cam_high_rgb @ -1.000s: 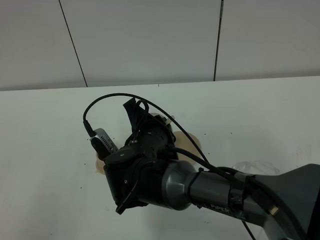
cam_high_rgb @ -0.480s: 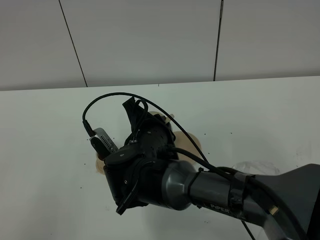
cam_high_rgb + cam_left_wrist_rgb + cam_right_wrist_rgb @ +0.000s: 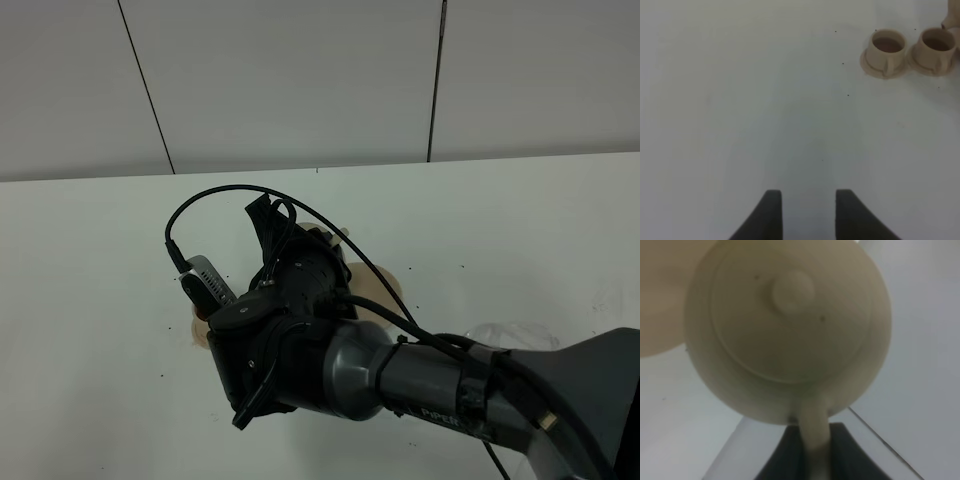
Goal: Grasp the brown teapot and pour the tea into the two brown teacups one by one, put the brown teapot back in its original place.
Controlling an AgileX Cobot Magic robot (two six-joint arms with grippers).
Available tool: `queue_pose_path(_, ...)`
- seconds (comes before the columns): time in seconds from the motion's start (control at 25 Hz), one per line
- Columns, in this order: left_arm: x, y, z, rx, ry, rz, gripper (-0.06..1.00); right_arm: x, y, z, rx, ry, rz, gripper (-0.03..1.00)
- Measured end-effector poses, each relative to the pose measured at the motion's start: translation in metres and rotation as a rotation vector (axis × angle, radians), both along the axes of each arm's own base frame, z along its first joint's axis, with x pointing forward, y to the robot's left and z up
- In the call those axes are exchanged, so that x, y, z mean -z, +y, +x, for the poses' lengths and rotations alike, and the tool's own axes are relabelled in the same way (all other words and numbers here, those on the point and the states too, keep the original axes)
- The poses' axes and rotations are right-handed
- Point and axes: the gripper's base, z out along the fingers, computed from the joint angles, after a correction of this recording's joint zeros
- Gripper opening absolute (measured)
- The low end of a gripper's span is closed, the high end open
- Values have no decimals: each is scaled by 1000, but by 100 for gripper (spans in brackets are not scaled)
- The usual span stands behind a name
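The brown teapot (image 3: 790, 325) fills the right wrist view from above, with its knobbed lid facing the camera. My right gripper (image 3: 812, 442) is shut on its loop handle. A wide beige surface (image 3: 660, 300) lies beside and below the pot; whether it is the original place I cannot tell. The two brown teacups (image 3: 887, 46) (image 3: 936, 45) stand side by side on their saucers, both holding dark tea. My left gripper (image 3: 807, 210) is open over bare table, well away from them. From above, the right arm (image 3: 300, 320) hides the teapot and cups.
The white table (image 3: 100, 260) runs back to a grey panelled wall. Beige saucer edges (image 3: 388, 290) (image 3: 198, 328) peek out around the right arm. A clear plastic-like object (image 3: 510, 335) lies on the table to the right.
The right wrist has shifted very slightly over the teapot's spot; otherwise nothing has visibly moved.
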Motion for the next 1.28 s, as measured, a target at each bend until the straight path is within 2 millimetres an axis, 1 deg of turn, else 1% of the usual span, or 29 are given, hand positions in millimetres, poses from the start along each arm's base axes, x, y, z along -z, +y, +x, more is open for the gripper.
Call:
queue_pose_path(0.68,0,0,0,0,0,0,33,0,0,0,3,-1,1,9)
queue_pose_path(0.84,0,0,0,0,0,0,33,-5,0,0,-1,-4,15,9)
queue_pose_path(1.0,0,0,0,0,0,0,33,-17,-2,-2,-1,-2,52,9)
queue_pose_path(1.28,0,0,0,0,0,0,33,-25,-3,-5,15,40,117,9)
